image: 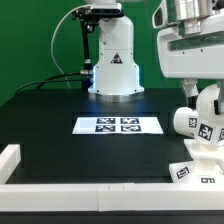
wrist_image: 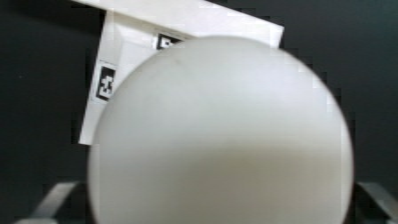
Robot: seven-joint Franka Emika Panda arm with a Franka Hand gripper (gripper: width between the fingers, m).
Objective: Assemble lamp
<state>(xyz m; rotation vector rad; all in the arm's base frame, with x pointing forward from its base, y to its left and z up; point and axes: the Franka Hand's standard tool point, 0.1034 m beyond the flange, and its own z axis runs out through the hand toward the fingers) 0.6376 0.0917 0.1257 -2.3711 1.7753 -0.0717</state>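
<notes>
The bulb [wrist_image: 214,130] fills the wrist view with its smooth round white head. My gripper [wrist_image: 217,210] is opening around it, with dark fingers [wrist_image: 43,205] showing at either side. Behind the bulb lies the square white base [wrist_image: 128,70] with black-and-white tags. In the exterior view the gripper [image: 192,92] hangs at the far right and opens around the bulb [image: 207,104] over the flared base [image: 196,168]. A white tagged part [image: 186,121], probably the shade, sits beside the bulb; its shape is partly hidden.
The marker board [image: 118,125] lies at the middle of the black table. The arm's base [image: 112,62] stands at the back with a cable to its left. A white rail [image: 12,160] runs along the table's front and left corner.
</notes>
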